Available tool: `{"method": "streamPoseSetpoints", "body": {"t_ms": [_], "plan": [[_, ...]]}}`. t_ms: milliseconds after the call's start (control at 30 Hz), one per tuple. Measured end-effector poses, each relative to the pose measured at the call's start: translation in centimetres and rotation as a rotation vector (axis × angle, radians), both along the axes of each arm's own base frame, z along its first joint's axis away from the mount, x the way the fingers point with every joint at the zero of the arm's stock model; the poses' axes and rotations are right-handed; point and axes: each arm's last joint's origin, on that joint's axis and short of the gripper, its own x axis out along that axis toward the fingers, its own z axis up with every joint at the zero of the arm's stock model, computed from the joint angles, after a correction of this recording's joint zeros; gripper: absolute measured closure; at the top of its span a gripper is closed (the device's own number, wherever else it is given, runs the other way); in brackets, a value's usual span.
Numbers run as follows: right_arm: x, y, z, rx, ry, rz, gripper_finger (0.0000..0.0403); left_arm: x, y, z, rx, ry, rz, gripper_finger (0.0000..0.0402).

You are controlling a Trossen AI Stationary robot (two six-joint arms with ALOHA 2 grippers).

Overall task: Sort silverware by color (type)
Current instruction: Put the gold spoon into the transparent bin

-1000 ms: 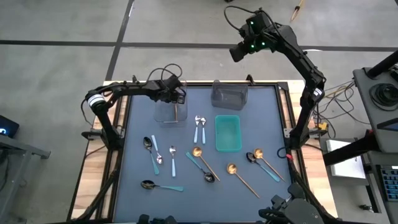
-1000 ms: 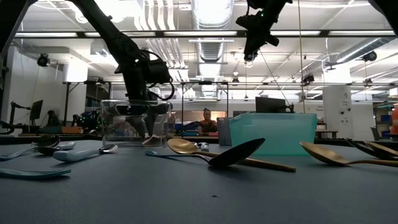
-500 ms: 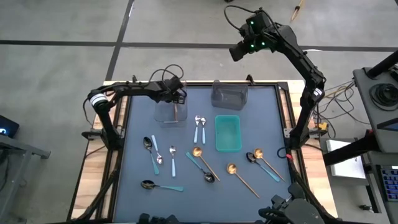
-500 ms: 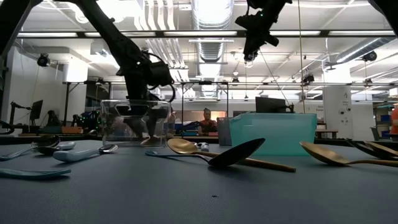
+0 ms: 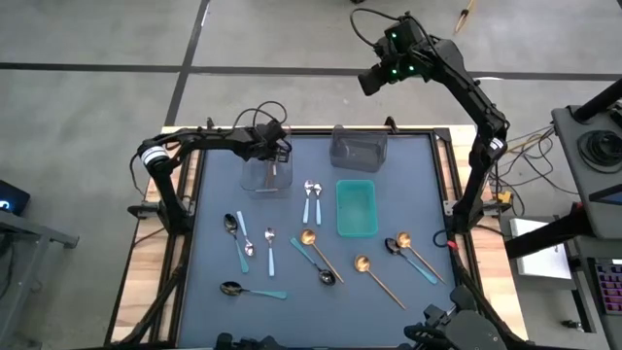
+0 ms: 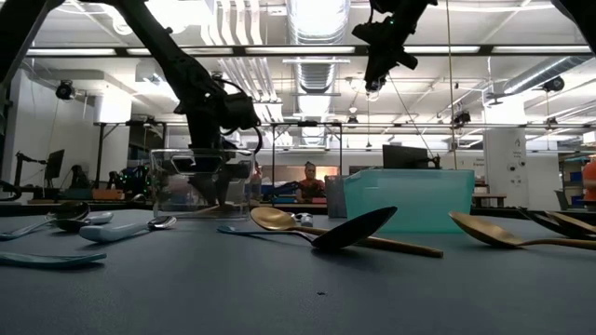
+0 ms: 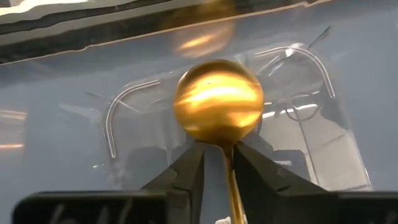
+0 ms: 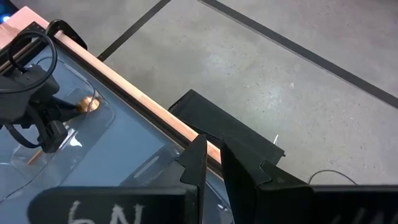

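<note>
My left gripper (image 5: 275, 153) hangs over the clear bin (image 5: 266, 175) at the table's far left and is closing on a gold spoon (image 7: 217, 102), whose bowl points toward the bin's far side. Other spoons lie flat on the dark mat: gold ones (image 5: 319, 251) (image 5: 377, 277), light-blue-handled ones (image 5: 311, 199) (image 5: 270, 251) and dark ones with teal handles (image 5: 251, 290) (image 5: 236, 243). My right gripper (image 8: 211, 163) is raised high beyond the table's far edge, shut and holding nothing. My left gripper is closing on the gold spoon at its neck (image 7: 222, 151), just behind the bowl, between the two fingers (image 7: 189, 171). The fingers point down into the clear bin and lie along the handle (image 7: 231, 186), which runs back between them. The spoon's bowl lies just beyond the fingertips, in the bin.
A grey bin (image 5: 359, 148) stands at the far middle and a teal bin (image 5: 356, 207) at the middle of the mat. A gold and a dark spoon cross near the middle (image 5: 413, 255). A person shows far off in the room (image 6: 309, 181).
My left gripper has closed a little further over the clear bin, not yet shut on the gold spoon. The right arm has kept still.
</note>
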Motion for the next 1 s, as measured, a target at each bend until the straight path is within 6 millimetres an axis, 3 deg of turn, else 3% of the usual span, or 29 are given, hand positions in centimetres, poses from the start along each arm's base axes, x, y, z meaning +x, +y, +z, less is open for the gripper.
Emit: {"method": "streamPoseSetpoints", "body": {"t_ms": [233, 1000], "plan": [[0.0, 0.0, 0.0, 0.000, 0.000, 0.000, 0.0364, 0.1, 0.0, 0.2, -0.010, -0.003, -0.009, 0.0396], [0.0, 0.0, 0.0, -0.011, 0.012, 0.018, 0.0364, 1.7, 1.2, 5.0, -0.019, 0.011, -0.057, 0.0401]]}}
